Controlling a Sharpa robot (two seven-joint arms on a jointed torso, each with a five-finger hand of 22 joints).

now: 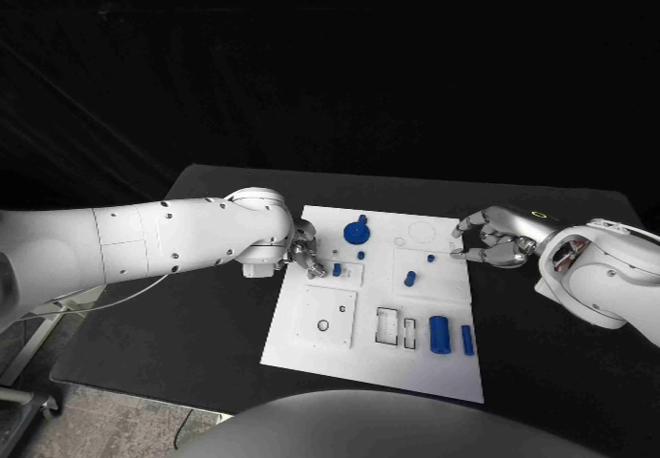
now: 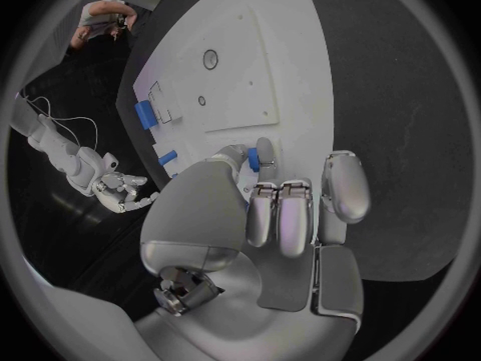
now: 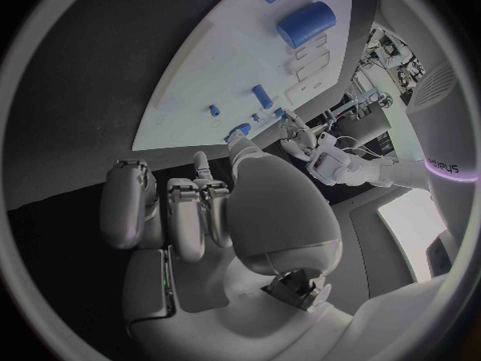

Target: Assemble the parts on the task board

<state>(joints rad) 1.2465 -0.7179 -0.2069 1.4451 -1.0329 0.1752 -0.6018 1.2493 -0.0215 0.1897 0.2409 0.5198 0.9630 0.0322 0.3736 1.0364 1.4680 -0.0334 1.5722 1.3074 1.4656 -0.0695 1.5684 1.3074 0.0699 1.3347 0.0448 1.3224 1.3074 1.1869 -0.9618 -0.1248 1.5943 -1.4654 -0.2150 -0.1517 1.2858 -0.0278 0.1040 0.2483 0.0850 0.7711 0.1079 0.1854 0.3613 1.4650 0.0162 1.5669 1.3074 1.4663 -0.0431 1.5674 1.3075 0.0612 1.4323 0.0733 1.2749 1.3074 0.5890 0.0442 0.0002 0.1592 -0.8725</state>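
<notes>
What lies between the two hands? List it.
In the head view, the board spans it, with a round blue part and two small pegs, between left hand and right hand.

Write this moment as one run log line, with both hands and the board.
left hand: pinches small blue part over task board | right hand: at board's right edge, hold unclear | large blue cylinder: lying on board

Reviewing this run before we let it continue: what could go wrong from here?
1. The left hand pinches a small blue part at its fingertips over the task board. The grip looks shallow, so the part could slip or tilt on insertion.
2. The right hand sits at the board's far right edge, close to a small blue peg; a stray finger might knock it.
</notes>
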